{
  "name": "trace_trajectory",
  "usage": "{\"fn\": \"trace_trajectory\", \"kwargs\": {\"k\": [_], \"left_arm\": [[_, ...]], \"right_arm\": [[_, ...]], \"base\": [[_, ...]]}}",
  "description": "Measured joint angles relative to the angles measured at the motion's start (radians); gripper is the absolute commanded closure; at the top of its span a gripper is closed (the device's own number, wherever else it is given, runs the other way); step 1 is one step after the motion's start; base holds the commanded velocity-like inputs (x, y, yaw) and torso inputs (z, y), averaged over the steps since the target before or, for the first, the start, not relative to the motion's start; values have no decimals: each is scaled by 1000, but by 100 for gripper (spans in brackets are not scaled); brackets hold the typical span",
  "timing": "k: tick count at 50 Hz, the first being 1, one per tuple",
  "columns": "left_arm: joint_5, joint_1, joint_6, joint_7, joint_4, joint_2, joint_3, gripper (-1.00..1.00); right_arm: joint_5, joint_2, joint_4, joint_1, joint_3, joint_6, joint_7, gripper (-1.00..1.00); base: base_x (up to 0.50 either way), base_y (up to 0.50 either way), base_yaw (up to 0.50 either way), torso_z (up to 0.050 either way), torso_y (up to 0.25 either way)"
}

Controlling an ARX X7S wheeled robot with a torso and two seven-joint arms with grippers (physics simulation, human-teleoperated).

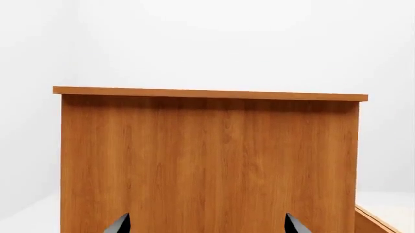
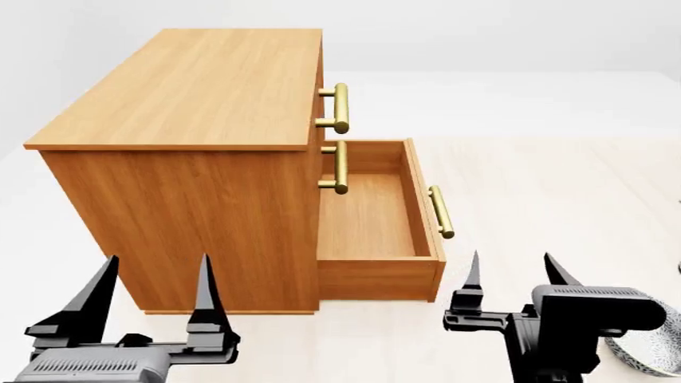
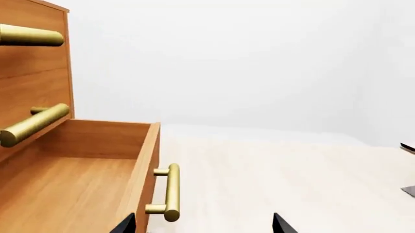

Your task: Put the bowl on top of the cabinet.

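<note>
Resting on the pale table surface point(image 2: 553, 183) at the head view's lower right corner, the bowl point(image 2: 651, 351) shows only as a patterned rim, mostly hidden behind the right arm's wrist housing. It is not held by anything, and it sits well below the level it must reach.

The right gripper point(image 2: 511, 275) stands just beside the bowl, fingers spread and empty, pointing forward over bare table toward the open drawer point(image 2: 372, 215) (its wrist view shows the drawer interior and brass handle point(image 3: 170, 191), no bowl at all). Judgement: this arm is the natural one for the pick, being nearest, but it would have to turn back toward the bowl first.

The left gripper point(image 2: 155, 291) is likewise spread wide and holding nothing, parked in front of the cabinet point(image 2: 202, 199); its wrist view faces a plain wooden side panel with the flat top's edge above.

The cabinet's top point(image 2: 191, 88) is bare and flat, so a placement anywhere on it looks stable. The bottom drawer projects toward the right arm's side; a lift path from bowl to top should probably clear that drawer front and the upper handles point(image 2: 338, 108).
</note>
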Motion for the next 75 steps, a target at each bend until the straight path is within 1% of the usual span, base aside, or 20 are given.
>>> {"fn": "trace_trajectory", "kwargs": {"k": [29,52,75], "left_arm": [[-3,3,4,-11,3,-9,6,-100],[-4,0,4,-17,4,-16,14,-100],[-1,2,5,-24,7,-21,27,-100]], "right_arm": [[84,74,78,127,124,194,25,-100],[131,124,112,153,222,324,60,-100],[196,146,149,192,281,460,78,-100]], "base": [[0,0,0,0,0],[0,0,0,0,0],[0,0,0,0,0]]}}
